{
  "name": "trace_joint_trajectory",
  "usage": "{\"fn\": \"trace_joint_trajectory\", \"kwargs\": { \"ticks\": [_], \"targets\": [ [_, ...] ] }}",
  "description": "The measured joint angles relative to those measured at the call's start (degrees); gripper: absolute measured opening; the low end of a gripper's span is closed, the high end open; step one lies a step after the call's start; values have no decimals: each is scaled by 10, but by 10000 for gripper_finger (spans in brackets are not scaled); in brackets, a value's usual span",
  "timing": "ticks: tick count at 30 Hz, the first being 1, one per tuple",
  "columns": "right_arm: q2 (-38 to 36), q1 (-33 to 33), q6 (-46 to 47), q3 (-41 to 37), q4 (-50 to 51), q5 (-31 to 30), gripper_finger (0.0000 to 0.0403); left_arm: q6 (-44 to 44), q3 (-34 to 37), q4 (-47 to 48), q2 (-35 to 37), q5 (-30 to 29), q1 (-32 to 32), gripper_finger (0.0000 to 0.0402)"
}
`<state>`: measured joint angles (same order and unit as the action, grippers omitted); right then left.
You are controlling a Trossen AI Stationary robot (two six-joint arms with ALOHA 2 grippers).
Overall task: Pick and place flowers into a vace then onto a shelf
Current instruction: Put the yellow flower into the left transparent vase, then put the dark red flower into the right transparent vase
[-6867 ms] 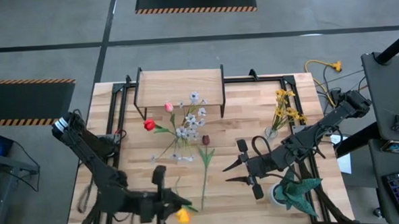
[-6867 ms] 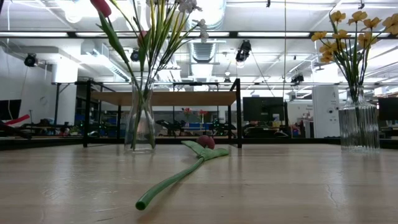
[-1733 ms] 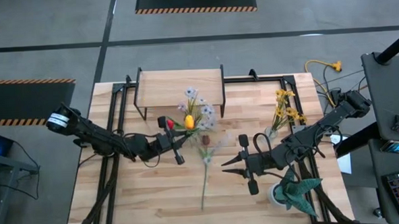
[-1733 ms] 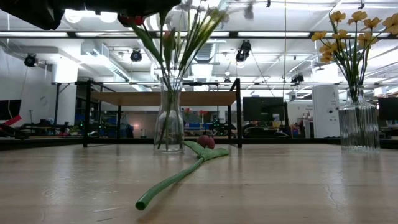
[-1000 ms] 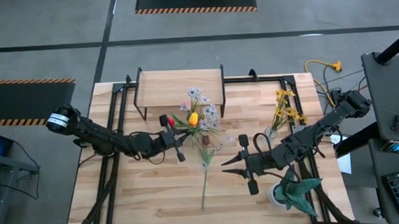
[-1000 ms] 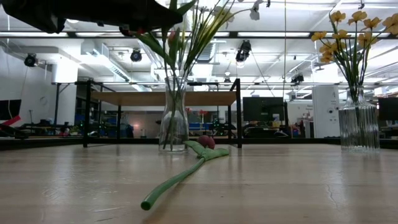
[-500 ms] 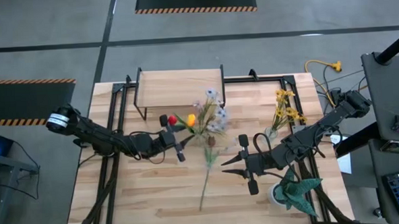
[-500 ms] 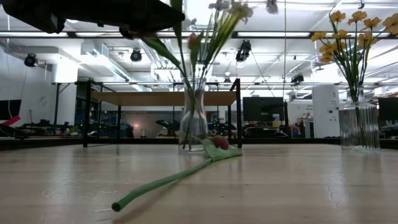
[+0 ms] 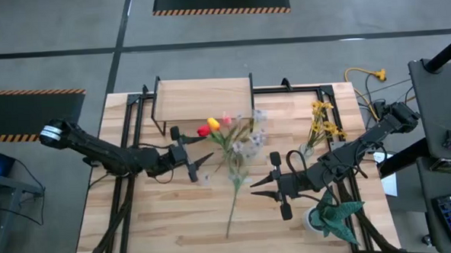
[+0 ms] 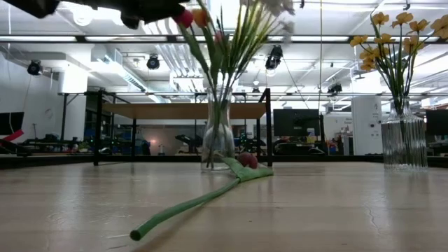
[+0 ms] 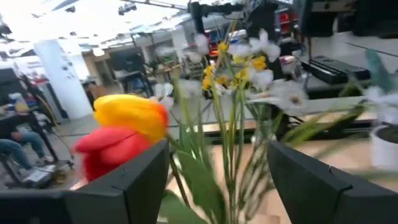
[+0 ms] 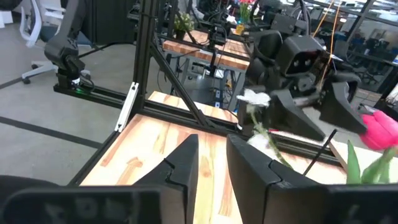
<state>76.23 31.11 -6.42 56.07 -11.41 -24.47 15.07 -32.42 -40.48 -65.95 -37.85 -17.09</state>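
A clear glass vase (image 10: pixel 218 136) stands on the table in front of the shelf (image 9: pixel 203 93). It holds red (image 9: pixel 203 130), yellow (image 9: pixel 214 124) and pink tulips and pale blossoms (image 9: pixel 250 141). A dark maroon tulip (image 10: pixel 246 159) lies on the table, its stem (image 9: pixel 232 204) pointing toward the near edge. My left gripper (image 9: pixel 194 165) stands open just left of the bouquet; in its wrist view the yellow (image 11: pixel 130 112) and red blooms show past its fingers. My right gripper (image 9: pixel 259 197) hovers right of the loose tulip, slightly open, with nothing between its fingers.
A second glass vase with yellow flowers (image 9: pixel 317 130) stands at the far right, also seen in the low view (image 10: pixel 402 133). A green spiky potted plant (image 9: pixel 332 217) sits at the near right, beside the right arm. Bare tabletop lies at the near left.
My left gripper has opened, let go of the yellow tulip in the vase and drawn back toward the table's left edge. The vase and bouquet have slid toward the right edge. The loose tulip's stem has swung, its cut end now farther left.
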Motion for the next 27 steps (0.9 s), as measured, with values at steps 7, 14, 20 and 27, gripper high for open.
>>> {"fn": "trace_joint_trajectory", "kwargs": {
  "ticks": [7,14,20,27],
  "targets": [
    [0,0,0,8,-1,0,79,-37,0,118,107,0,-26,253],
    [-1,0,2,15,0,0,68,-154,-1,276,181,4,-55,253],
    [-1,0,4,15,5,0,66,-253,0,369,186,5,-95,253],
    [-1,0,30,15,24,0,70,-403,3,391,133,43,-128,253]
  ]
}}
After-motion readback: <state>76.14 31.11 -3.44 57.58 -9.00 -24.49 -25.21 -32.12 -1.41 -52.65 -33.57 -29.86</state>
